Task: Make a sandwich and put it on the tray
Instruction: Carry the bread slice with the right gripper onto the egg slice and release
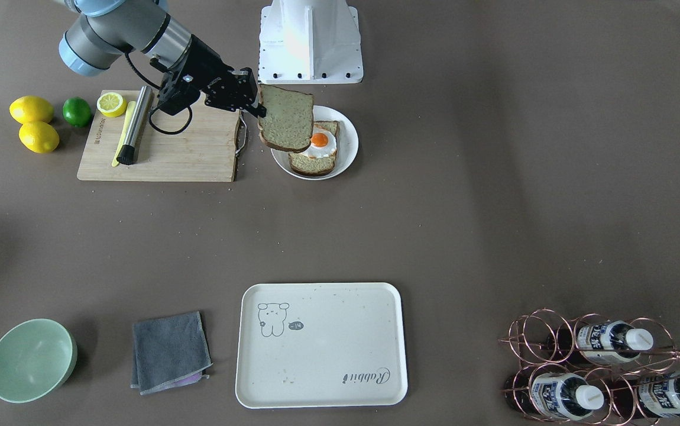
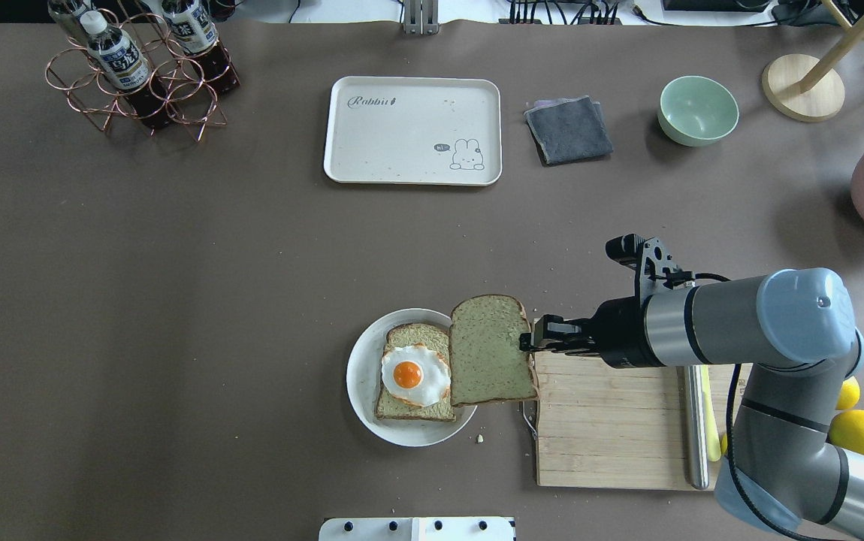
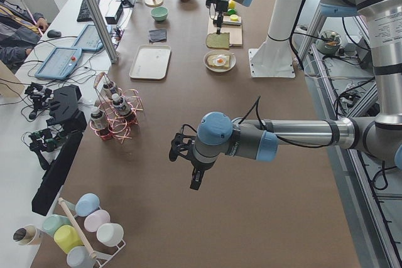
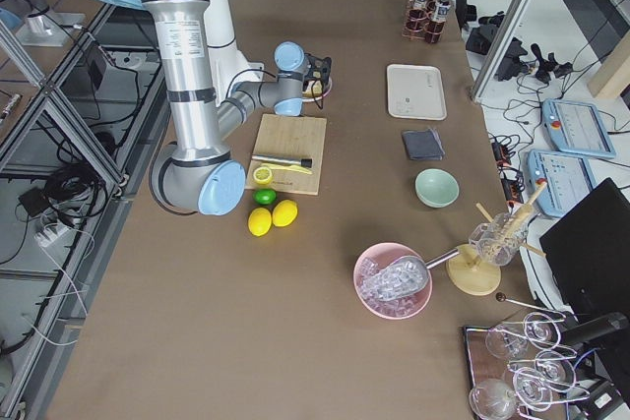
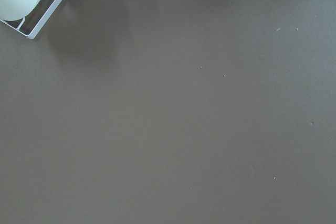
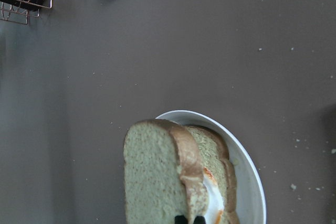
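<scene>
My right pincer point(image 2: 527, 343) pinches the top slice of bread point(image 2: 492, 352) by its edge, just to the right of the egg point(image 2: 411, 374) on the bottom slice point(image 2: 415, 412) in the plate point(image 2: 355, 376), maybe not touching it, so I must lay it on and carry all of it to the far tray point(image 2: 402, 143).

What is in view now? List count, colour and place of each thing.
held bread slice: 1, greenish-tan, above plate's edge
lower bread slice: 1, greenish-tan, on plate
fried egg: 1, white-orange, on that slice
plate: 1, white, mid-table
cutting board: 1, wooden, beside plate
lemons: 2, yellow, beside cutting board
lime: 1, green, by lemons
tray: 1, cream, far side
cloth: 1, grey, beside tray
bowl: 1, pale green, beside cloth
bottle rack: 1, copper, far left
right gripper: shut on held bread slice
left gripper: empty, whether open or shut unclear
</scene>
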Available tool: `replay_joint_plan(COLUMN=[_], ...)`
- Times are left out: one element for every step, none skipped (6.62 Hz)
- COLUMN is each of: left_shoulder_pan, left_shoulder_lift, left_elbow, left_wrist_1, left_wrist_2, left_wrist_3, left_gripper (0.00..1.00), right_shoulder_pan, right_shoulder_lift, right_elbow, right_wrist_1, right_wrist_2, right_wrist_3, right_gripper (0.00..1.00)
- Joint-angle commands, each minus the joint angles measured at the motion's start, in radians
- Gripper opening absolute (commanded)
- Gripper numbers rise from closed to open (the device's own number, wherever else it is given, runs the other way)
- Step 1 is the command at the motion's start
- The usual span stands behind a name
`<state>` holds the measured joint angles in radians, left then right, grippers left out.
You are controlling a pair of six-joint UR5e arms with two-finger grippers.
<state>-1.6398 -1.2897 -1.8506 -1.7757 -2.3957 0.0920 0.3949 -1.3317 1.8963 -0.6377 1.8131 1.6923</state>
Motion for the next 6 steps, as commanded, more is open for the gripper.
replay_joint_plan(left_shoulder_pan=[0.002,0.003,0.003,0.009,0.061,0.089], left_shoulder_lift=[-0.011,-0.016,-0.017,-0.026,-0.025,-0.036], left_elbow=[0.001,0.001,0.001,-0.001,0.001,-0.009], left_wrist_1=[0.002,0.002,0.002,-0.004,-0.022,-0.031], left_wrist_2=[0.000,0.000,0.000,0.000,0.000,-0.003], left_wrist_3=[-0.002,-0.002,-0.002,-0.062,-0.081,-0.157], left_gripper=[0.98,0.98,0.98,0.98,0.98,0.98], right_shoulder_pan=[-0.063,-0.067,-0.070,-0.070,-0.056,-0.033], right_shoulder_lift=[0.042,0.054,0.045,0.054,0.052,0.052], right_elbow=[-0.040,-0.049,-0.071,-0.086,-0.083,-0.083], right_wrist_1=[0.003,0.003,0.004,0.007,0.006,0.004], right_wrist_2=[-0.099,-0.101,-0.101,-0.106,-0.110,-0.110], right_wrist_3=[0.067,0.084,0.083,0.084,0.084,0.084], right_gripper=[0.00,0.00,0.54,1.00,1.00,1.00])
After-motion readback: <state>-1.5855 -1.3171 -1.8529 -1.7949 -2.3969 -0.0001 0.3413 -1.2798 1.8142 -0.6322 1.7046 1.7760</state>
